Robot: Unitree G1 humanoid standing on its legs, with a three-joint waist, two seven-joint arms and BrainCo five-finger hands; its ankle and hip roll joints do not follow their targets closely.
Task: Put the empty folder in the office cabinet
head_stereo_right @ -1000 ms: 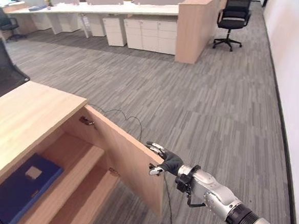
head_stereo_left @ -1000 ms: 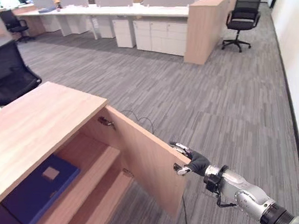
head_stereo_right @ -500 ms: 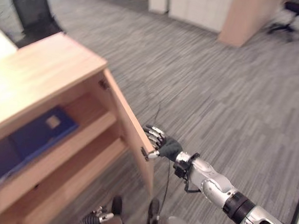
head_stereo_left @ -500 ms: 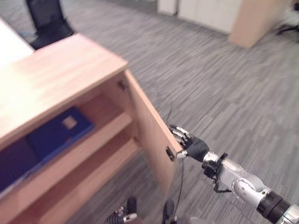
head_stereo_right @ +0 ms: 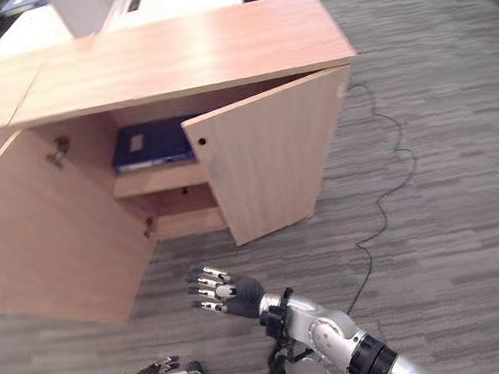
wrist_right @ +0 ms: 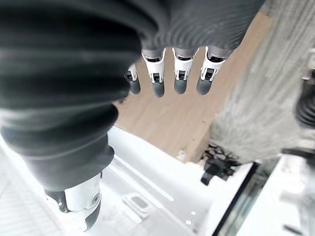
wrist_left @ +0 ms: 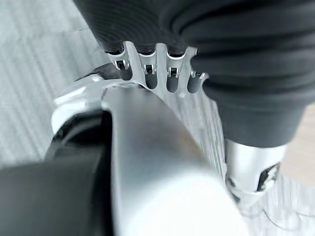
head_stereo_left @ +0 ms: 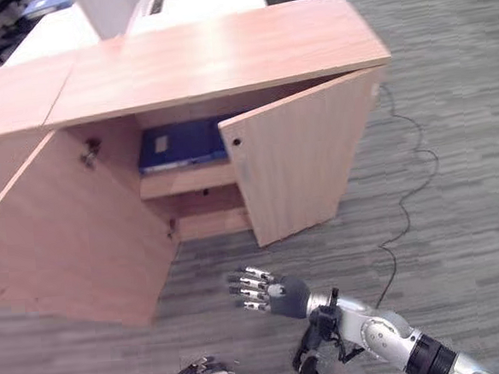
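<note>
Grey striped carpet (head_stereo_left: pixel 449 96) all over the floor, white desks (head_stereo_left: pixel 92 18) way back beyond the hand.

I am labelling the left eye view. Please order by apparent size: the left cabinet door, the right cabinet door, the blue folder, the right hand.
1. left cabinet door
2. right cabinet door
3. blue folder, partly hidden behind the right door
4. right hand, though it is nearer the camera

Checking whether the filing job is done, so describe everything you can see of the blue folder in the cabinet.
The blue folder is dark blue with a small pale label on its cover. It lies flat on the upper shelf of the light wood cabinet, well inside. Both doors stand open; the right door hides the folder's right end. Neither hand touches it: the right hand hangs open over the carpet in front.
</note>
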